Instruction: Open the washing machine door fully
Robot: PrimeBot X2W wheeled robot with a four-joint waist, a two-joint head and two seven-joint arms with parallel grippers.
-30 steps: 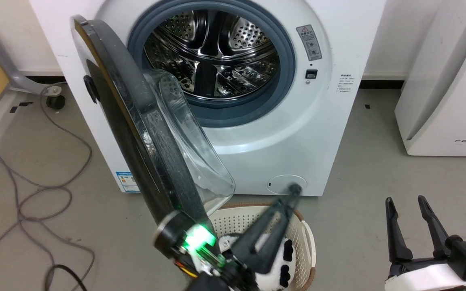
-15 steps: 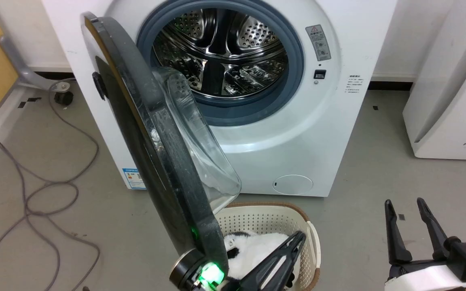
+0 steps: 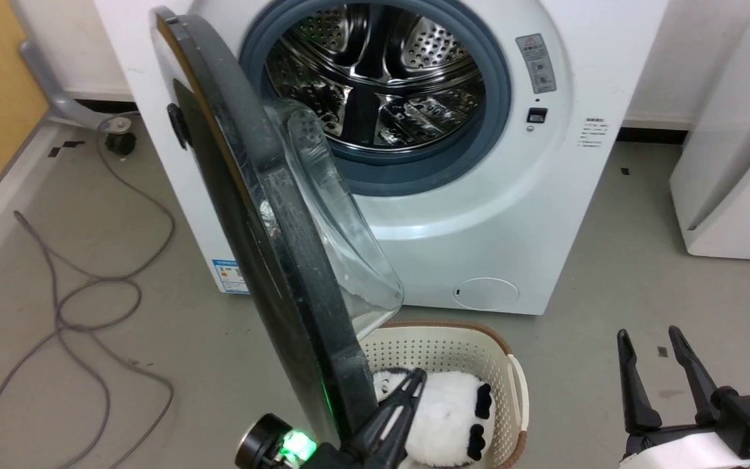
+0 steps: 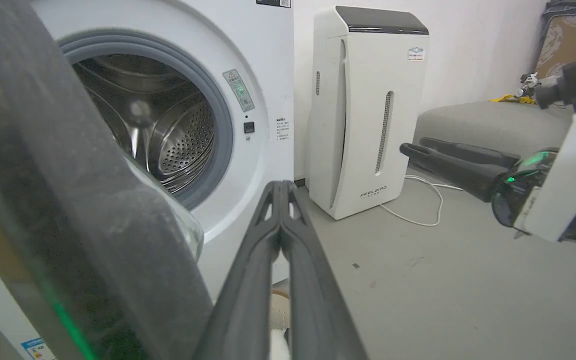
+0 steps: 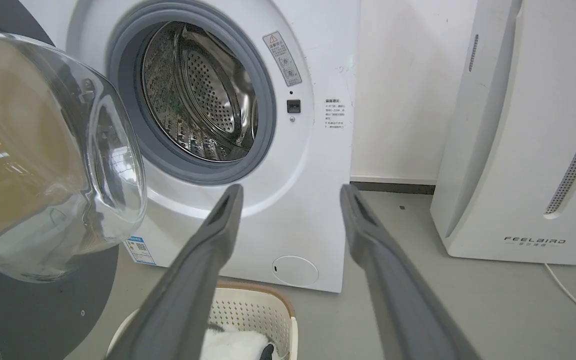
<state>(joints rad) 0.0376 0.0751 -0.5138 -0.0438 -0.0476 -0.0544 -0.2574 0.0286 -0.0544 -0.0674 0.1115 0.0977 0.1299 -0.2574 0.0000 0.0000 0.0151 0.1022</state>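
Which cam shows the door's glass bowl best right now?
Right wrist view: the glass bowl faces the camera nearly broadside, most of its bulge visible. Head view sees it side-on, jutting from the washing machine door rim. Left wrist view catches a sliver of glass past the blurred dark rim.

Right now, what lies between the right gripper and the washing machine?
In the head view, bare grey floor separates the right gripper from the washing machine; the basket stands left of that stretch.
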